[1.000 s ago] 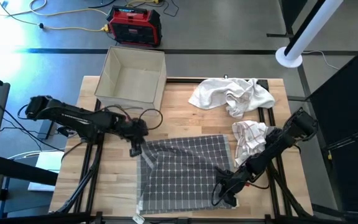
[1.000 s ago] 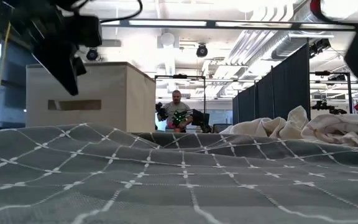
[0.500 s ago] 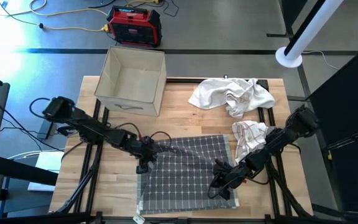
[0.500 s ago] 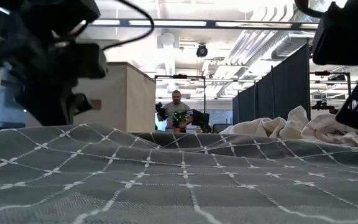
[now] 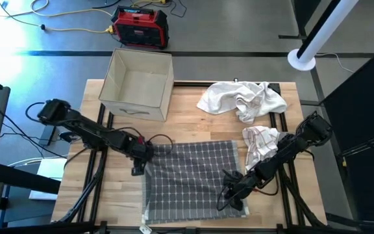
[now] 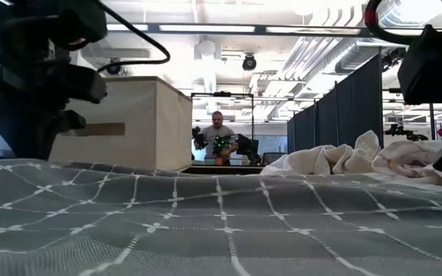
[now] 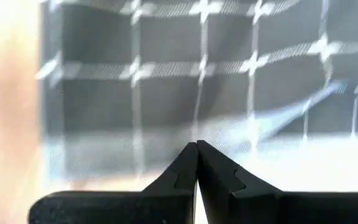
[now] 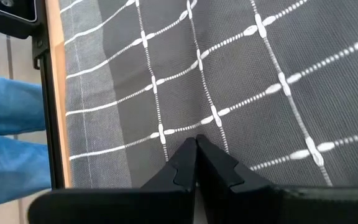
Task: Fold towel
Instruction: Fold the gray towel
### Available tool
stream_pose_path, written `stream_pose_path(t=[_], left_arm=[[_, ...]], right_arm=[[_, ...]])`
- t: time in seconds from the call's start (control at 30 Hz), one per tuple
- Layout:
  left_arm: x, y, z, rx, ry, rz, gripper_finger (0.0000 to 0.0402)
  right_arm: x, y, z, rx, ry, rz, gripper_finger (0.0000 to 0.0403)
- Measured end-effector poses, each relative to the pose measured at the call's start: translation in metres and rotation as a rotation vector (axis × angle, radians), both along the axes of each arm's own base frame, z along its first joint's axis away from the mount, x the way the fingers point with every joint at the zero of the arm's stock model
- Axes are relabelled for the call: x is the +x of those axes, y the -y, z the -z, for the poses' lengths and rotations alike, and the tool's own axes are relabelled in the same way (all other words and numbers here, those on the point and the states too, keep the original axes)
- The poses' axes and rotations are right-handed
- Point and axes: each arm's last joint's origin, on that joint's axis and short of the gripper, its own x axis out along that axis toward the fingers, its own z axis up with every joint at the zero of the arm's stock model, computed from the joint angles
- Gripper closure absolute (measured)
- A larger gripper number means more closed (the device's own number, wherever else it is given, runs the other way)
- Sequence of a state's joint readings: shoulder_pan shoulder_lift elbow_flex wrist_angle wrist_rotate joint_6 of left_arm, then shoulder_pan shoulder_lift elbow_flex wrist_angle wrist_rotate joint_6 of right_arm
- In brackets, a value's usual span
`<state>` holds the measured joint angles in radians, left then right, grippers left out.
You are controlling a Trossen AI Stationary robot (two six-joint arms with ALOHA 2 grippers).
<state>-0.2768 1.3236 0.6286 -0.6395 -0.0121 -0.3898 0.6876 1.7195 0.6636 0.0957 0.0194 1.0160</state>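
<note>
The grey towel (image 5: 190,179) with white check lines lies spread flat on the table's near middle and fills the foreground of the low view (image 6: 221,222). My left gripper (image 5: 137,169) stands shut at the towel's left edge, near its far left corner (image 7: 196,146). My right gripper (image 5: 226,198) is shut over the towel's right part, near its near right corner (image 8: 196,142). My left gripper is shut beside the towel's left edge (image 7: 104,155); whether its tips touch the cloth I cannot tell. My right gripper comes slanting down from the table's right, its shut fingertips (image 8: 185,158) against the towel's top surface (image 8: 166,134). The cloth lies flat there, with no pucker showing.
A beige open box (image 5: 138,81) stands at the table's far left. A crumpled white cloth (image 5: 242,99) lies at the far right, and a white checked cloth (image 5: 260,144) lies beside the right arm. A person (image 6: 219,136) sits in the room behind.
My left gripper went from the towel's far left corner onto the cloth, toward the near edge, then drew back toward the table's left edge. The towel's raised, wrinkled far left part now lies flat and spread out. My right gripper has stayed on the towel.
</note>
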Motion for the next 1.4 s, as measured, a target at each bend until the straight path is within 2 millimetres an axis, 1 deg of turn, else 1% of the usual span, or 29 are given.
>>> stream_pose_path(t=[0.1, 0.2, 0.27, 0.33, 0.37, 0.5, 0.6, 0.77, 0.83, 0.9, 0.97, 1.03, 1.1, 1.2, 1.27, 1.33, 1.4], left_arm=[[-0.009, -0.006, -0.011, 0.005, 0.005, -0.029, 0.0402], [-0.012, -0.009, -0.023, -0.02, 0.078, -0.114, 0.0402], [-0.007, -0.005, -0.031, -0.095, 0.178, -0.149, 0.0402], [-0.001, 0.005, -0.037, -0.169, 0.261, -0.129, 0.0402], [0.001, 0.011, -0.036, -0.179, 0.279, -0.109, 0.0402], [0.005, 0.028, -0.023, -0.131, 0.26, -0.059, 0.0402], [0.012, 0.038, -0.009, -0.141, 0.231, -0.059, 0.0402], [0.027, 0.053, 0.007, -0.162, 0.282, -0.003, 0.0402], [0.027, 0.055, 0.017, -0.15, 0.228, 0.007, 0.0402], [0.023, 0.054, 0.026, -0.149, 0.135, 0.019, 0.0402], [0.018, 0.053, 0.026, -0.162, 0.067, 0.006, 0.0402], [0.013, 0.05, 0.024, -0.173, 0.017, -0.015, 0.0402], [0.006, 0.047, 0.017, -0.163, -0.001, -0.023, 0.0402], [0.004, 0.045, -0.006, -0.151, 0.051, -0.03, 0.0402], [0.0, 0.041, -0.018, -0.115, 0.064, -0.04, 0.0402], [-0.006, 0.037, -0.023, -0.078, 0.06, -0.065, 0.0402], [-0.009, 0.035, -0.029, -0.083, 0.085, -0.104, 0.0402]], right_arm=[[0.0, 0.0, 0.0, 0.001, 0.0, 0.005, 0.0403], [0.001, -0.001, 0.0, 0.021, 0.009, 0.02, 0.0403], [0.002, -0.002, -0.003, 0.044, 0.036, 0.024, 0.0403], [0.003, -0.002, -0.006, 0.044, 0.059, 0.035, 0.0403], [0.003, -0.001, -0.007, 0.037, 0.068, 0.042, 0.0403], [0.003, 0.0, -0.009, 0.025, 0.084, 0.055, 0.0403], [0.003, 0.0, -0.009, 0.013, 0.09, 0.064, 0.0403], [0.003, 0.001, -0.009, 0.004, 0.092, 0.063, 0.0403], [0.003, 0.001, -0.009, 0.002, 0.091, 0.061, 0.0403], [0.003, 0.001, -0.009, 0.002, 0.091, 0.062, 0.0403], [0.003, 0.001, -0.009, -0.001, 0.088, 0.062, 0.0403], [0.002, 0.001, -0.008, -0.008, 0.08, 0.063, 0.0403], [0.002, 0.002, -0.008, -0.015, 0.07, 0.069, 0.0403], [0.001, 0.003, -0.008, -0.026, 0.057, 0.068, 0.0403], [0.0, 0.003, -0.007, -0.037, 0.044, 0.067, 0.0403], [-0.001, 0.004, -0.007, -0.04, 0.033, 0.071, 0.0403], [-0.001, 0.004, -0.009, -0.03, 0.033, 0.078, 0.0403]])
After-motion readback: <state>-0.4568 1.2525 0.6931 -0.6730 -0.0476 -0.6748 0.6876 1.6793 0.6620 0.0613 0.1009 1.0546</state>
